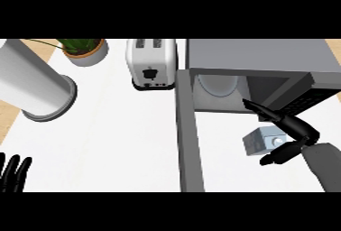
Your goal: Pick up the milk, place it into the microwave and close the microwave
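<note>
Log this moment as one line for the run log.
right hand: open beside small grey milk carton | grey microwave: door open | carton: outside, before opening | left hand: resting open, lower left

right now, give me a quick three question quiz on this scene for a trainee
1. True or false: the microwave door stands open.
2. What is the right hand beside? A) the toaster B) the milk C) the plant
3. Fill in: the left hand rests open at the view's lower ____ edge.

Key
1. True; the glass turntable shows inside.
2. B; fingers are open beside the milk carton in front of the opening.
3. Left; the toaster and potted plant stand farther back, untouched.
</note>
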Controlling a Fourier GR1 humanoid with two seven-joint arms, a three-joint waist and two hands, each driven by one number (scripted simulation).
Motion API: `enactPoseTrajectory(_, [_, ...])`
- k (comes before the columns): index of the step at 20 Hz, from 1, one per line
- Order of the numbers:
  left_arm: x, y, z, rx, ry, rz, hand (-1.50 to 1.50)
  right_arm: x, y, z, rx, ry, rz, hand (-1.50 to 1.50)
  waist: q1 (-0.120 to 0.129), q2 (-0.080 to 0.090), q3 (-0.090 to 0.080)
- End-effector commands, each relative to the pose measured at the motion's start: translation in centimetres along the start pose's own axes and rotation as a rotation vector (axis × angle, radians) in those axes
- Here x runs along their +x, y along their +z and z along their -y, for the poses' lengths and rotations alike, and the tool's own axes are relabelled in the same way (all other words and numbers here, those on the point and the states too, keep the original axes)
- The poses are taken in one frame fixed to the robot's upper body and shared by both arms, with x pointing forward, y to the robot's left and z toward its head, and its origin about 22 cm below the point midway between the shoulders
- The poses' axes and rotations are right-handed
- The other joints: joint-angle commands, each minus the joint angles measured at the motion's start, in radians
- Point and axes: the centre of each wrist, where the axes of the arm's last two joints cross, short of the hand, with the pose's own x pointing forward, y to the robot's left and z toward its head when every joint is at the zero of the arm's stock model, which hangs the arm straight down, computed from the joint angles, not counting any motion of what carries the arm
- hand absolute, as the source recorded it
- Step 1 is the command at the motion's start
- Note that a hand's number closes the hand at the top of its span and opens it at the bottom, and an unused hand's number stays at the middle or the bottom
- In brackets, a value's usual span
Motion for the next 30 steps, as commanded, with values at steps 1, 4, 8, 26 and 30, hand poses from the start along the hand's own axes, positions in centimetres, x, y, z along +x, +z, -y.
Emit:
enactPoseTrajectory(1, [0.7, -0.3, 0.3, 0.011, -0.006, 0.016, -1.50, -2.0, 0.0, -0.4, 0.108, -0.096, 0.118, -1.50, 0.001, 0.003, 0.003])
enactPoseTrajectory(4, [0.8, -0.5, -0.1, -0.014, -0.028, 0.023, -1.50, -3.0, 0.4, -0.8, 0.109, -0.102, 0.097, -1.50, 0.008, 0.006, 0.003])
enactPoseTrajectory(8, [-0.1, 0.1, 0.2, -0.004, -0.005, 0.005, -1.50, -3.1, 0.4, 0.3, 0.145, -0.128, 0.065, -1.50, 0.016, 0.008, 0.003])
enactPoseTrajectory(26, [0.2, 0.2, 0.0, -0.022, 0.020, 0.012, -1.50, -5.6, 0.2, -2.9, 0.125, -0.251, 0.080, -1.50, 0.029, 0.016, 0.005])
enactPoseTrajectory(30, [-0.5, 0.0, -0.5, -0.005, 0.014, 0.001, -1.50, -5.6, -0.4, -3.9, 0.152, -0.340, 0.097, 1.50, 0.017, 0.014, 0.003])
